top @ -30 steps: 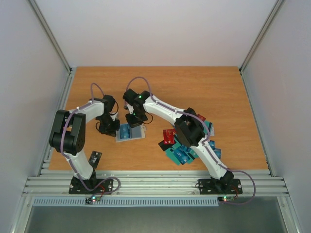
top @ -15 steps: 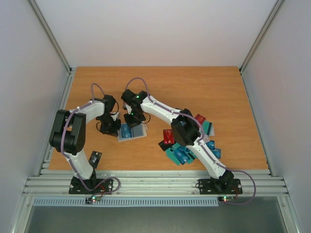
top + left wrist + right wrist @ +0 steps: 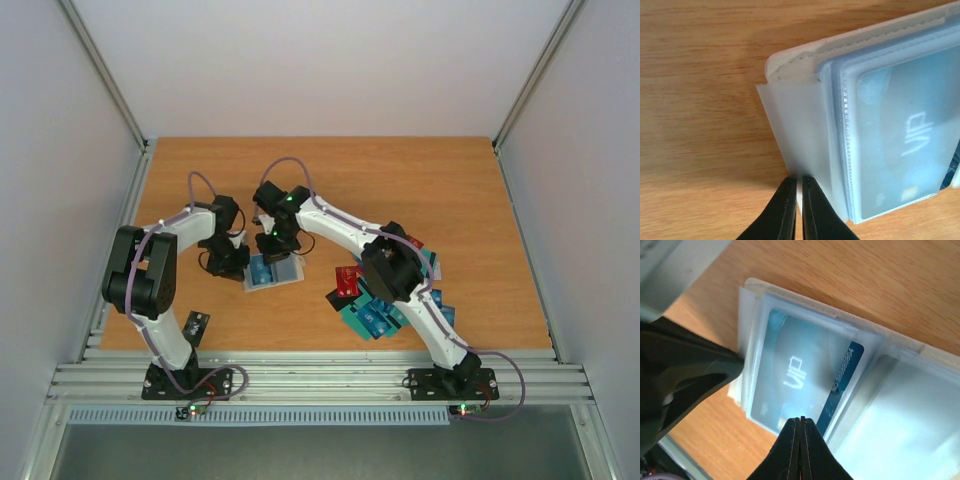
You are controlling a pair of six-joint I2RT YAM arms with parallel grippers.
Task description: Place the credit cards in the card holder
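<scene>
The cream card holder (image 3: 283, 274) lies open on the table between the arms. My left gripper (image 3: 236, 263) is opening at the edge of one of its clear sleeves (image 3: 800, 135), at the holder's left side (image 3: 795, 55). A blue VIP credit card (image 3: 795, 375) sits mostly inside a sleeve, with its dark blue right edge sticking out. It also shows in the left wrist view (image 3: 910, 145). My right gripper (image 3: 800, 424) is shut with nothing between its fingers, its tips at the near edge of that card. In the top view the right gripper (image 3: 272, 248) is over the holder.
A pile of teal, blue and red cards (image 3: 372, 312) lies at the right, partly under the right arm. A small black item (image 3: 196, 325) lies by the left arm's base. The left gripper's body (image 3: 685, 370) fills the left of the right wrist view.
The right gripper has shifted slightly over the card holder, and the holder has moved a little. The left gripper has begun to open.
</scene>
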